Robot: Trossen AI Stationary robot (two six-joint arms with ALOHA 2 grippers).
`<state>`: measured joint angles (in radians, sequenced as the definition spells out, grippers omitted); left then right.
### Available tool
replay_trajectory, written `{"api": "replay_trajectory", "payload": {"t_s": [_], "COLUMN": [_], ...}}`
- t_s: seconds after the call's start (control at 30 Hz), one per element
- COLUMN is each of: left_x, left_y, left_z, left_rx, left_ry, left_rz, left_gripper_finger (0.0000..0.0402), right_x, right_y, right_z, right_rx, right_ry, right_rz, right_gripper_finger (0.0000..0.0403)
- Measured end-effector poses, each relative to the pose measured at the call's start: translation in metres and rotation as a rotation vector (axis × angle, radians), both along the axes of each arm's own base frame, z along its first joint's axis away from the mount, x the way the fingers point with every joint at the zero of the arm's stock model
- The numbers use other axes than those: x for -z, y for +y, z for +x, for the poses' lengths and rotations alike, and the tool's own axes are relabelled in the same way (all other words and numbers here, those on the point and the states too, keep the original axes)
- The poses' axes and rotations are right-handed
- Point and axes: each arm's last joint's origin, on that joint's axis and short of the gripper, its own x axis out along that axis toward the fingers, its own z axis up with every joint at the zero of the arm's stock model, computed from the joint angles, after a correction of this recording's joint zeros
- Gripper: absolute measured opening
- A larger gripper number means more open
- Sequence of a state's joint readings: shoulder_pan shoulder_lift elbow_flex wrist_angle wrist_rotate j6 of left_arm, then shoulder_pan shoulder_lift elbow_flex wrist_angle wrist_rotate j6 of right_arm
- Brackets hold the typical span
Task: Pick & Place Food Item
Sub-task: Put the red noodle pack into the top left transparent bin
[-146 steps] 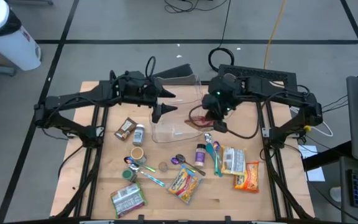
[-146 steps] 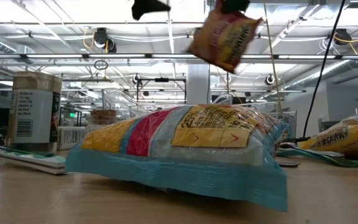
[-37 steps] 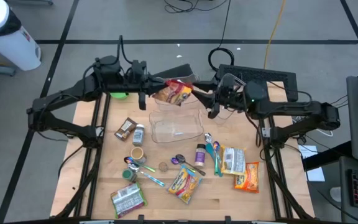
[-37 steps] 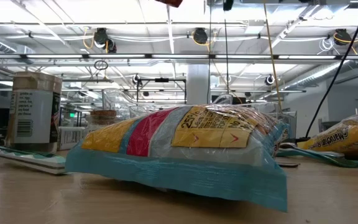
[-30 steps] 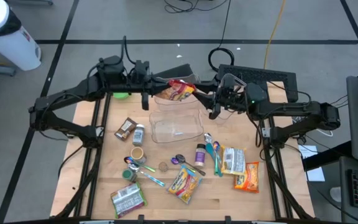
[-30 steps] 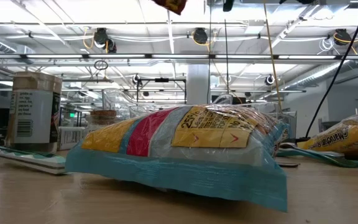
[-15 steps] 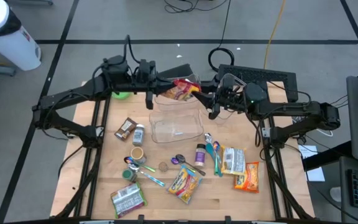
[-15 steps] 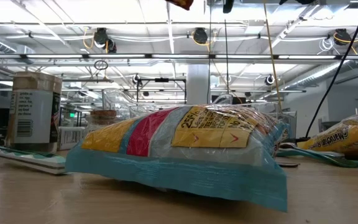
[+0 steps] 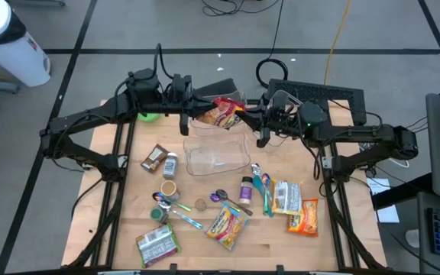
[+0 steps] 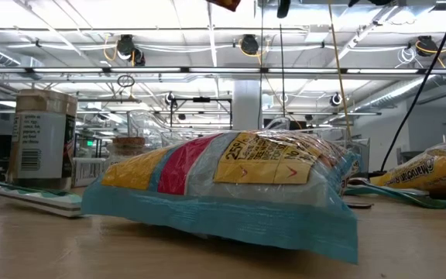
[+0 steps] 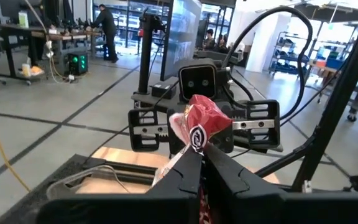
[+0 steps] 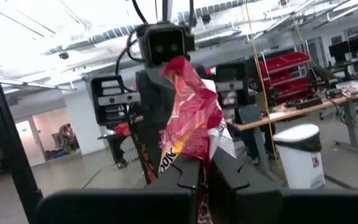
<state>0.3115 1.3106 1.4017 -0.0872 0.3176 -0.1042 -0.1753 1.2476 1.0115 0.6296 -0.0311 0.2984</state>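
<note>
High view: both arms meet above the table's (image 9: pixel 128 229) far edge, over the clear bin (image 9: pixel 217 150). A red-and-yellow snack bag (image 9: pixel 221 111) hangs in the air between them. Left gripper (image 9: pixel 198 110) pinches one end, right gripper (image 9: pixel 249 116) the other. Other packets, spoons and jars lie along the near half, untouched.

Low view: a large packet (image 10: pixel 223 190) on the table fills the frame. Only a corner of the bag (image 10: pixel 224 4) shows at the top edge, cut off; neither gripper can be made out.

Left wrist view: its jaws are pressed together on the bag's (image 11: pixel 201 127) lower edge; the right gripper (image 11: pixel 194 144) faces it just behind.

Right wrist view: own jaws clamped on the bag (image 12: pixel 190 121), left gripper (image 12: pixel 154 106) behind.

Judgement: pick is done, bag mid-handover, both ends gripped. One side has yet to let go; placing remains. The bin's contents are hard to read through the clear walls.
</note>
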Motion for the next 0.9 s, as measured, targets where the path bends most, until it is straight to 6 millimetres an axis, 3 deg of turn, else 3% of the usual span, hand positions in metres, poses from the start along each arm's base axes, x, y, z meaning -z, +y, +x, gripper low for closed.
{"api": "replay_trajectory", "payload": {"t_s": [0.27, 0.53, 0.67, 0.9], "left_x": [-0.008, -0.047, -0.062, -0.061], "left_y": [0.005, 0.008, 0.011, 0.017], "left_z": [-0.006, -0.014, -0.013, 0.019], "left_rx": [-0.029, -0.044, -0.014, 0.118], "left_ry": [0.044, 0.147, 0.224, 0.382], "left_rz": [-0.016, -0.021, -0.027, -0.095], "left_gripper_finger": [0.0113, 0.0197, 0.0213, 0.0216], "right_x": [0.003, -0.001, -0.005, -0.010], "right_y": [0.000, -0.007, -0.009, -0.006], "right_z": [-0.004, -0.011, -0.012, -0.012], "right_rx": [-0.002, -0.042, -0.099, -0.175], "right_ry": [0.075, 0.119, 0.161, 0.189], "right_rz": [0.024, 0.038, 0.035, 0.022], "right_gripper_finger": [0.0001, 0.0000, 0.0000, 0.0000]}}
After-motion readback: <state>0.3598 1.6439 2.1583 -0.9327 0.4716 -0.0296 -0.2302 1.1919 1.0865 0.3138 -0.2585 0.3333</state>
